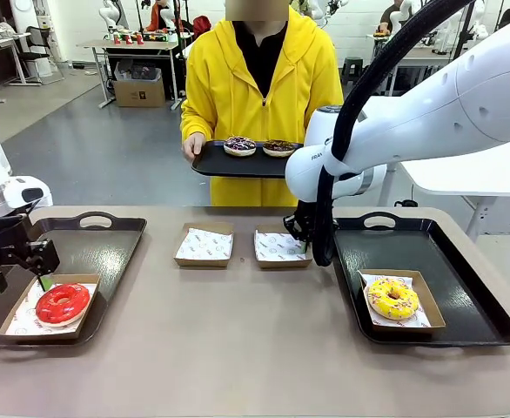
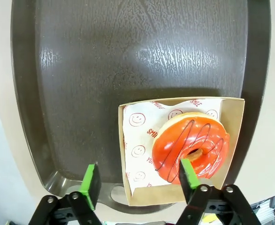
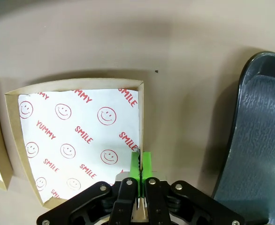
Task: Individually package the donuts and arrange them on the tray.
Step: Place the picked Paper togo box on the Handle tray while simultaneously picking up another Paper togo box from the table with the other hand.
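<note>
The left fingers are standing wide apart, hovering over the red donut, which is lying in a paper-lined box at the near end of the left tray. The right fingers are pinching together on the side wall of an empty box sitting on the counter just beside the right tray, where the yellow donut is resting in another box. A person is holding a third tray carrying two dark donuts.
</note>
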